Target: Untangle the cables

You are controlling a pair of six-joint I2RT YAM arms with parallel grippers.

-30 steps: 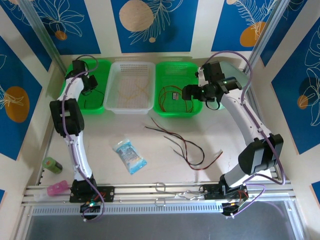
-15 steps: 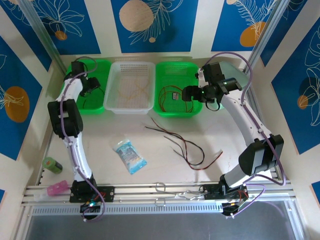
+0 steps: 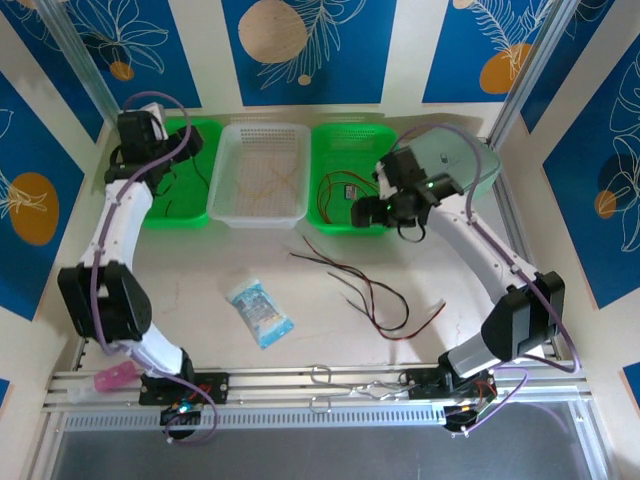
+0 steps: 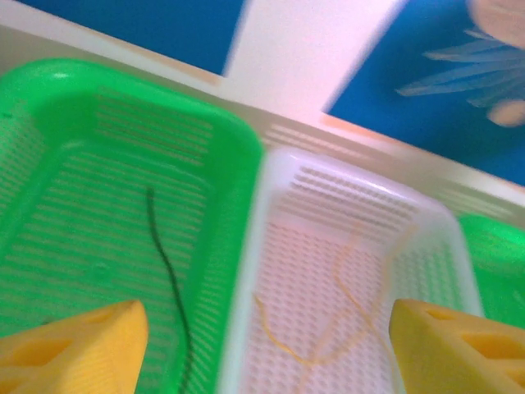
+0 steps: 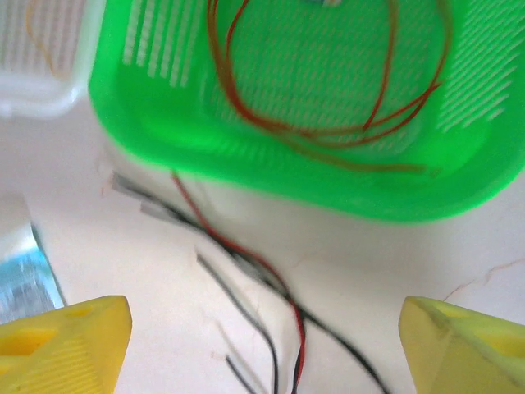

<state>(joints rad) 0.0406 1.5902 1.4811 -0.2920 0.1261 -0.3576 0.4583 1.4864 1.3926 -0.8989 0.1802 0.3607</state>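
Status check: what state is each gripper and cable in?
Left gripper: open, empty.
Right gripper: open, empty.
Dark cable: alone in left green tray.
Pale yellow cable: in white tray.
Red cables: looped in right green tray.
Table cables: red and black, crossing each other.

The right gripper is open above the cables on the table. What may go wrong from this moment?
1. The red and black cables cross each other below the right gripper, so closing there may pinch two strands and drag the whole bundle.
2. Their far ends lie close to the rim of the green tray; a pull may catch on it or shift the tray.
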